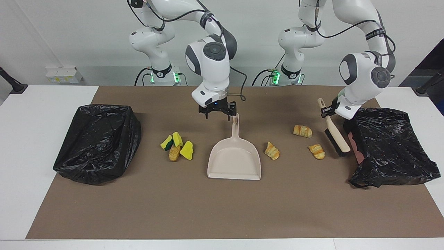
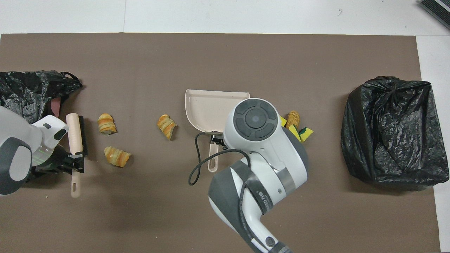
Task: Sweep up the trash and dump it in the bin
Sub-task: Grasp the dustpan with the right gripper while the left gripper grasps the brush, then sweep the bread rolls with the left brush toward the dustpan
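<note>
Left hand (image 1: 329,111) grips brush (image 1: 334,130), clamped on its handle. Croissants (image 1: 302,131) lie at nine o'clock of bristles in facing view, toward dustpan (image 1: 234,158). Right hand (image 1: 218,111) open over dustpan handle.

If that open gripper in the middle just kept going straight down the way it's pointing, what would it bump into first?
Most likely the dustpan's handle: the right gripper hangs open, pointing down over it. How exactly they line up is hard to judge; slightly off, it would meet the brown mat instead.
</note>
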Controlling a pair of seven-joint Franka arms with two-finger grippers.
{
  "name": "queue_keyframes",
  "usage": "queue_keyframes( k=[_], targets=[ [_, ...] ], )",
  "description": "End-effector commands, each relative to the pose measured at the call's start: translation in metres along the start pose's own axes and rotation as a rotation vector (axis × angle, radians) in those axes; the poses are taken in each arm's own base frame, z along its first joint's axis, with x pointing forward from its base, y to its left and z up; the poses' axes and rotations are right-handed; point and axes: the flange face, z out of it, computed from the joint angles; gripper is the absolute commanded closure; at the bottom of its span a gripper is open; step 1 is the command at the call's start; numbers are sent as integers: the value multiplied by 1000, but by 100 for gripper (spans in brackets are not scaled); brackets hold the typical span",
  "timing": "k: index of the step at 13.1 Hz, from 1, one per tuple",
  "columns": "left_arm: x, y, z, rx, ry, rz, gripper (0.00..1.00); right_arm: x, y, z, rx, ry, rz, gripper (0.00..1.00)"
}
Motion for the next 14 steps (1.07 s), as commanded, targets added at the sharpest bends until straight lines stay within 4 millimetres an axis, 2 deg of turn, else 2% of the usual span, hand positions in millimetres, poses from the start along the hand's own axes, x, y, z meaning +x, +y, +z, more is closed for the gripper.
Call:
queue_keyframes(
  k=[1,2,3,4,6,8,9,10,11,12,14],
  targets=[
    [-20,30,10,25,12,9,100,-21,-23,30,14,-23,-6,0],
    [-20,42,18,30,3,30,100,-34,-33,49,6,-28,-31,0],
    [-18,59,21,11,23,49,100,-37,-28,63,9,-22,-46,0],
    [-22,82,24,6,37,84,100,-36,-27,67,19,-12,-51,0],
    [-31,115,25,-6,51,116,100,-41,-34,84,11,-14,-65,0],
    [-44,149,28,4,59,186,100,-40,-35,85,17,-7,-71,0],
    [-52,164,29,14,61,222,100,-42,-36,88,16,-8,-70,12],
    [-60,178,30,13,59,250,100,-46,-39,92,11,-12,-79,38],
    [-68,192,30,1,57,273,100,-46,-39,92,6,-16,-79,75],
    [-74,204,29,2,57,296,100,-47,-41,90,1,-22,-71,100],
    [-71,206,23,1,57,300,100,-46,-41,87,-3,-27,-67,100]
  ],
)
